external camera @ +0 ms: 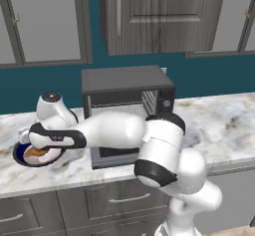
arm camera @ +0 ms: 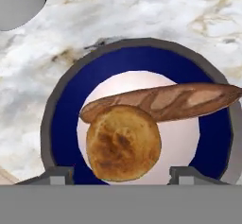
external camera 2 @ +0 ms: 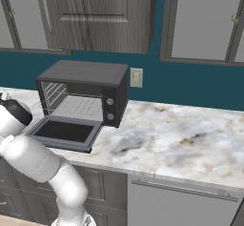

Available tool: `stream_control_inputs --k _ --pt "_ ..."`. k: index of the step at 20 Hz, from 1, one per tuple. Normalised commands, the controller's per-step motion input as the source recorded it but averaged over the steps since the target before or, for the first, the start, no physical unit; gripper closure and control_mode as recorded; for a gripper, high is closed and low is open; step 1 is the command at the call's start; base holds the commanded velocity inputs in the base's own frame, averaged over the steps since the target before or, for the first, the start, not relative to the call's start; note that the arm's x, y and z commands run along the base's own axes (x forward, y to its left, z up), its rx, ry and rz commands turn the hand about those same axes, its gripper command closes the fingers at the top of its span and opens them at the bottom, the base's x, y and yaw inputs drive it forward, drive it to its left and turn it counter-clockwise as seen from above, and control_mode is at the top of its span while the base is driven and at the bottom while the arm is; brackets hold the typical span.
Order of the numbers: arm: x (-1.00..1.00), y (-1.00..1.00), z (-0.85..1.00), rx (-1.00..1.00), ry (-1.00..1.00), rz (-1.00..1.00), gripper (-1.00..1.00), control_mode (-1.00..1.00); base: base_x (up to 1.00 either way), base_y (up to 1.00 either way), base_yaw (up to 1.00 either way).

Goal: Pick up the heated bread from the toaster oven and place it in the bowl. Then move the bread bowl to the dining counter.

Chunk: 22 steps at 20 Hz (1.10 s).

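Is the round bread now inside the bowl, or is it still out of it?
Inside. The hand view shows the heated bread on the white inside of the bowl, beside a long baguette.

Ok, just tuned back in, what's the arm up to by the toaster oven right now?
The arm reaches left of the toaster oven, whose door hangs open. Its gripper hovers open above the bowl on the marble worktop. The heated bread already lies in the bowl, beside a long baguette stick that overhangs the rim. Nothing is gripped; the bowl is not yet lifted.
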Motion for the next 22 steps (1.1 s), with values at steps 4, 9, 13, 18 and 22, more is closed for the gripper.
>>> stream_control_inputs --k 4,9,13,18,22 --pt "-0.65 -0.22 0.32 0.0 0.08 -0.17 -1.0 -1.0 0.0 0.0 0.0" --pt "-0.87 -0.93 -0.53 0.02 0.1 -0.22 -1.0 -1.0 0.0 0.0 0.0" --pt "-0.15 -0.67 -0.32 0.07 0.12 -0.44 -1.0 -1.0 0.0 0.0 0.0" --pt "0.14 -0.19 -0.17 0.13 0.13 -0.38 -1.0 -1.0 0.0 0.0 0.0" --pt "0.29 0.19 -0.23 0.07 0.0 -0.2 -1.0 -1.0 0.0 0.0 0.0"
